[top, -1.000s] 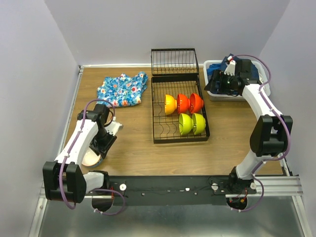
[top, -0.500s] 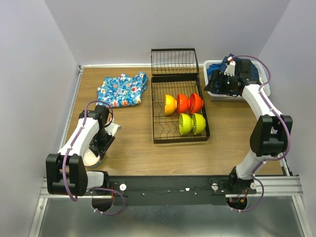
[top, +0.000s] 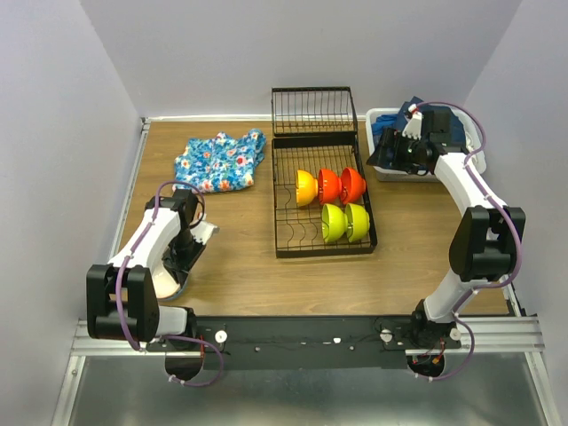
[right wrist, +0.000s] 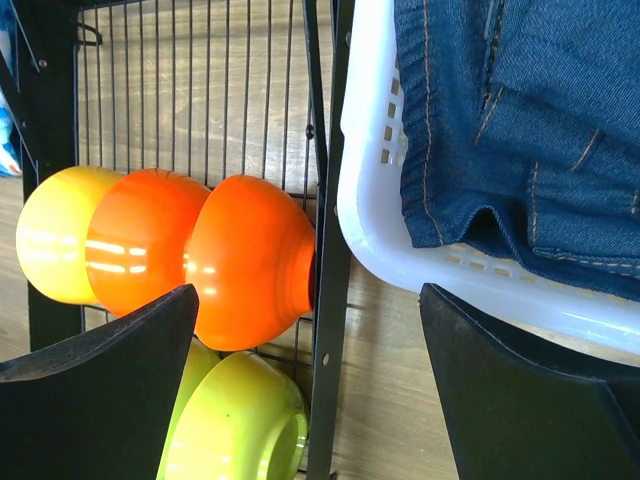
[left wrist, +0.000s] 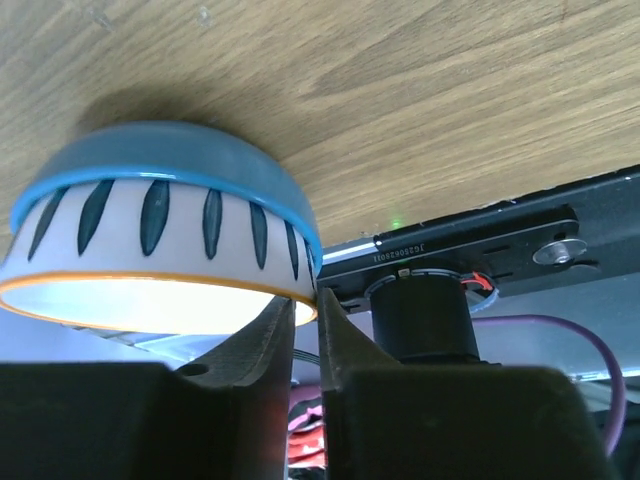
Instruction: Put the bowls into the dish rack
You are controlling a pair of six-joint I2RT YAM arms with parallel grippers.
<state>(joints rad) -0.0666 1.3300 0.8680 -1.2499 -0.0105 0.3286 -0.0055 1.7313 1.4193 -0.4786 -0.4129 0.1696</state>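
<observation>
The black wire dish rack point(top: 288, 238) stands mid-table. It holds a yellow bowl point(top: 306, 187), two red-orange bowls point(top: 341, 185) and two lime-green bowls point(top: 345, 222) on edge. My left gripper point(top: 182, 264) is shut on the rim of a white bowl with blue stripes point(top: 163, 283) at the table's near left. In the left wrist view the gripper point(left wrist: 306, 305) pinches that bowl's point(left wrist: 160, 230) orange-edged rim. My right gripper point(top: 395, 151) is open and empty. In the right wrist view it point(right wrist: 308, 300) hangs over the rack's right frame point(right wrist: 330, 250), beside a red-orange bowl point(right wrist: 250, 260).
A white plastic basket point(top: 383, 169) of dark blue jeans point(right wrist: 520, 120) stands right of the rack, close to its frame. A blue flowered cloth point(top: 219, 160) lies at the back left. The black base rail point(top: 311, 333) runs along the near edge.
My left arm has come down a little, its gripper now shut on the bowl. My right gripper has stayed over the basket's edge.
</observation>
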